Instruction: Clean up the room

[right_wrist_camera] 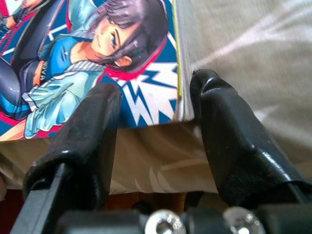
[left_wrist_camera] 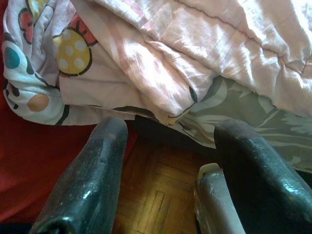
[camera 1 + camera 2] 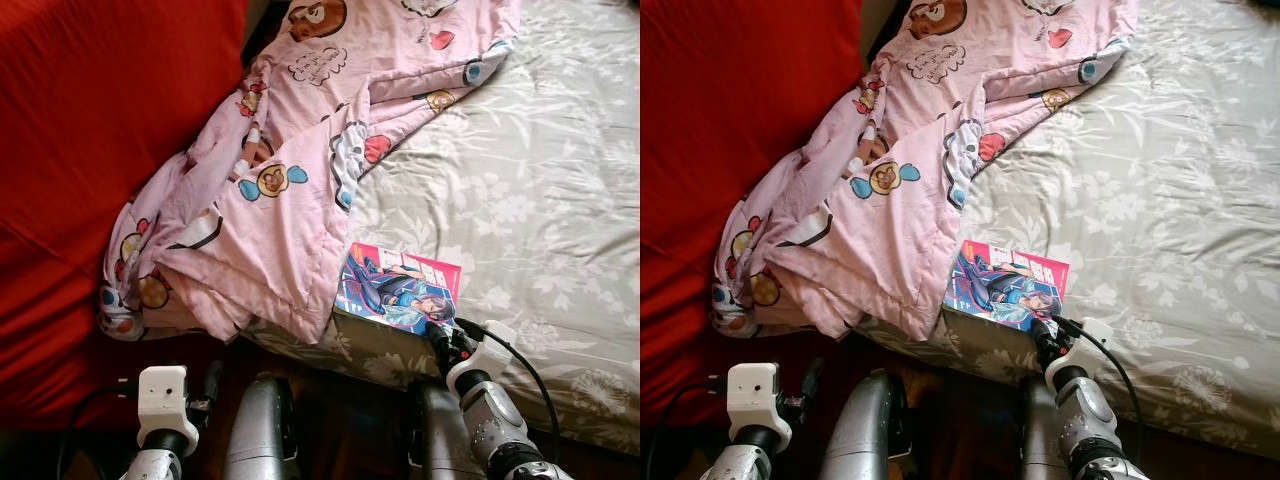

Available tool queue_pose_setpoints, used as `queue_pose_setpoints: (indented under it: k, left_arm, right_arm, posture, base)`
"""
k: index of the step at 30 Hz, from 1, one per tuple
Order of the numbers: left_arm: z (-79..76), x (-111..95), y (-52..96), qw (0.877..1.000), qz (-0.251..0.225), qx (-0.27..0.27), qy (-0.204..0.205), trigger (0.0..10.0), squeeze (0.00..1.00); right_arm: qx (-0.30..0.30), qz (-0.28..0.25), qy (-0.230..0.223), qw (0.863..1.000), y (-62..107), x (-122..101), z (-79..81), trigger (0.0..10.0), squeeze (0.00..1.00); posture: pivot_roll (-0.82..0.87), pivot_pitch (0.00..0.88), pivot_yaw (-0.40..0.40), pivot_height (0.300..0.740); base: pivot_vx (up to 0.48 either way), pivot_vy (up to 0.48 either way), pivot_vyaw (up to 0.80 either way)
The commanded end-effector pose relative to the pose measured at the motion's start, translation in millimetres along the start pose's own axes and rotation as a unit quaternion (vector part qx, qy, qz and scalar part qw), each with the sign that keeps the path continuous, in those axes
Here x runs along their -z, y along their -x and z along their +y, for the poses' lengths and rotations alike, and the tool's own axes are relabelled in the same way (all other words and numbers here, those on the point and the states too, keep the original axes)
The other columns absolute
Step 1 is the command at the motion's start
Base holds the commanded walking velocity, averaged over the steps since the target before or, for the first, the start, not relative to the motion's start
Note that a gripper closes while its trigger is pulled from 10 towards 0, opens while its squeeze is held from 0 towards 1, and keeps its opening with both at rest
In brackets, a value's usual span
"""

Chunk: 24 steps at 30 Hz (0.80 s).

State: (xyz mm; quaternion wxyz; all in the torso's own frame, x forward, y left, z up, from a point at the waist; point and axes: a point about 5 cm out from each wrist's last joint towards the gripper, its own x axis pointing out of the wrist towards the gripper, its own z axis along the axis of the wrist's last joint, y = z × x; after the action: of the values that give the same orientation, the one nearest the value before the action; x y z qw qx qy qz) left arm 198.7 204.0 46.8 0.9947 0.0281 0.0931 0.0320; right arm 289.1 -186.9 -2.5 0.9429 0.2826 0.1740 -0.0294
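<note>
Grey floral bedsheet over a bed, red fabric along the robot's left, dark parquet floor below the bed edge.

Right pincer at the bed's near edge, black fingers spread, reaching over the lower corner of a manga book; one finger over the cover, the other just beside the page edge, nothing pinched yet. Wrist body white, with a black cable looping behind it.

Manga book flat on the sheet close to the bed's front edge, cover up: blue and red artwork, a dark-haired figure in a teal jacket. Its far left corner touching or slipping under the hem of a pink cartoon-print quilt; cannot tell which.

Quilt bunched in a heap across the left part of the bed, spilling over the edge toward the red fabric, printed with round cartoon faces, hearts and speech bubbles.

Left pincer low beside the bed, spread wide, holding nothing, aimed at the quilt's hanging folds and the sheet edge, above the parquet.
</note>
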Motion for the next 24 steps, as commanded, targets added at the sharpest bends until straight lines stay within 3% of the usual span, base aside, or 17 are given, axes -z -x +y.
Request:
queue_pose_setpoints:
  k: [1, 5, 7, 10, 15, 24]
  left_arm:
    - [2.7, 5.1, 6.4, 1.000, 0.016, 0.003, -0.014, 10.0, 0.00]
    - [2.3, 3.2, 5.8, 1.000, 0.014, 0.008, -0.018, 10.0, 0.00]
    - [3.5, 3.1, 6.2, 1.000, 0.015, 0.010, -0.022, 10.0, 0.00]
    - [4.1, 3.9, 7.6, 0.999, 0.017, 0.012, -0.026, 10.0, 0.00]
    - [5.6, 3.1, 9.8, 0.999, 0.019, 0.014, -0.031, 10.0, 0.00]
    - [8.6, 2.5, 11.6, 0.999, 0.021, 0.016, -0.041, 10.0, 0.00]
  right_arm:
    - [0.023, 0.032, -0.034, 0.999, 10.0, 20.9, -9.4, 10.0, 0.00]
    - [0.036, 0.029, -0.077, 0.996, 14.8, 24.9, -16.9, 10.0, 0.00]
    - [0.044, 0.018, -0.127, 0.991, 18.2, 27.0, -22.1, 10.0, 0.00]
    - [0.045, 0.021, -0.147, 0.988, 20.2, 30.1, -23.9, 10.0, 0.00]
    - [0.013, 0.035, -0.181, 0.983, 19.1, 36.8, -14.7, 10.0, 0.00]
    - [-0.039, 0.060, -0.198, 0.978, 13.8, 44.7, 7.4, 10.0, 0.00]
  posture:
    - [0.08, 0.351, 0.133, 0.620]
    - [0.09, 0.352, 0.138, 0.620]
    - [0.10, 0.354, 0.144, 0.620]
    - [0.10, 0.355, 0.151, 0.620]
    - [0.11, 0.355, 0.159, 0.620]
    - [0.13, 0.349, 0.167, 0.620]
  base:
    - [0.000, 0.000, 0.00]
    - [0.000, 0.000, 0.00]
    - [0.000, 0.000, 0.00]
    - [0.000, 0.000, 0.00]
    - [0.000, 0.000, 0.00]
    - [0.000, 0.000, 0.00]
